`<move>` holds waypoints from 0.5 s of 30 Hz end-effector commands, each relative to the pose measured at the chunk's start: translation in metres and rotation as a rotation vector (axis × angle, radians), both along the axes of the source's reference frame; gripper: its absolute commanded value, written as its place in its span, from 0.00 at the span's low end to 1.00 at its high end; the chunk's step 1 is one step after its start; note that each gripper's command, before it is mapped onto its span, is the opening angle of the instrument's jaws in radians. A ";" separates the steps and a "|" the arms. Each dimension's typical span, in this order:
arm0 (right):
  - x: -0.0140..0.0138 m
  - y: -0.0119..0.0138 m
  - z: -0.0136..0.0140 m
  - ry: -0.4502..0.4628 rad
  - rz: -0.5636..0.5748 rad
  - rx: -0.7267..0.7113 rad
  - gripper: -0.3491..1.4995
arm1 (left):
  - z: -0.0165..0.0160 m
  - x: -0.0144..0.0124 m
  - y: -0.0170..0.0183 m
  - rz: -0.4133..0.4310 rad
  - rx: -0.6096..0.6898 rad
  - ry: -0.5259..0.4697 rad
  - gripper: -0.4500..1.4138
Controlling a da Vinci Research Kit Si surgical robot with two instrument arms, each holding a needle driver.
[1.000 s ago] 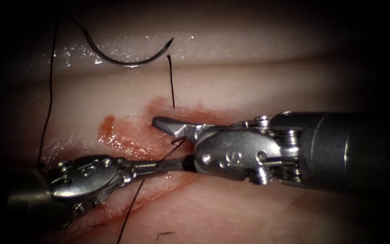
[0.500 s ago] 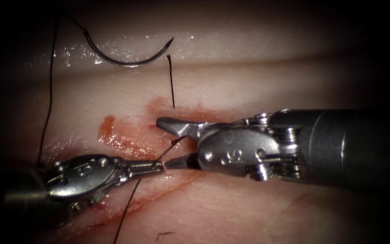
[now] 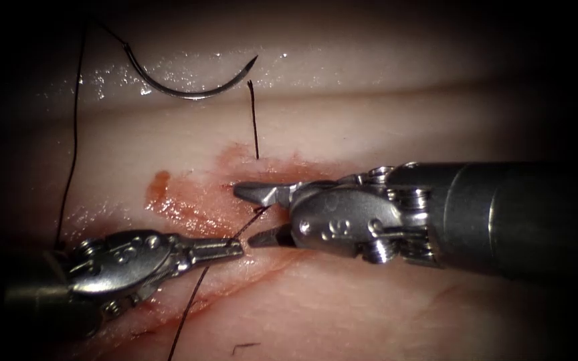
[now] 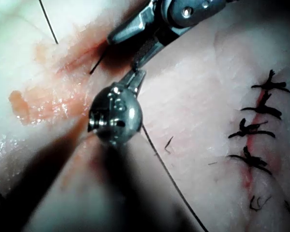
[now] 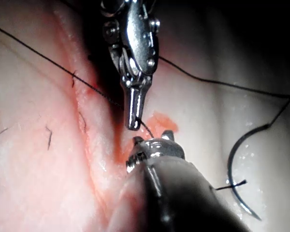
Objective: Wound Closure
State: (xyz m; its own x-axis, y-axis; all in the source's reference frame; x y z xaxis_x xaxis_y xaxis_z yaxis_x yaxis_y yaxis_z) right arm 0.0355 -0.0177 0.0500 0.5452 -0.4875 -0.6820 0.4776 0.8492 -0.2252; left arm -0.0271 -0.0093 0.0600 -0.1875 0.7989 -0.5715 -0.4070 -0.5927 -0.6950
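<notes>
Tissue [image 3: 369,120]: loose needle [image 3: 188,90], cut thread end [image 3: 254,120]

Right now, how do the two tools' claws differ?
The left arm's silver claw is shut on the thin dark thread; the right arm's silver claw stands open, holding nothing. Neither holds the curved steel needle, which lies free on the pale tissue.

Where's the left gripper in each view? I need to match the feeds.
Endoscope view: left gripper shut on the thread, just left of the open, empty right gripper.
Left wrist view: left gripper tip facing the right gripper.
Right wrist view: left gripper pointing at the right gripper.
Shared landmark: the right gripper. The needle lies free on the tissue.
</notes>
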 end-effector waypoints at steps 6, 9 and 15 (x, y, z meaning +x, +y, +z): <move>0.0008 -0.0002 0.0006 -0.003 -0.058 -0.026 0.00 | 0.0006 -0.0005 -0.0002 0.002 0.000 -0.002 0.00; 0.0005 0.0002 0.0000 0.012 -0.035 -0.042 0.00 | 0.0006 -0.0004 -0.0002 -0.023 -0.006 0.027 0.00; -0.0004 0.0018 0.0001 0.053 0.035 -0.059 0.00 | 0.0008 -0.0004 -0.0006 -0.044 -0.035 0.091 0.47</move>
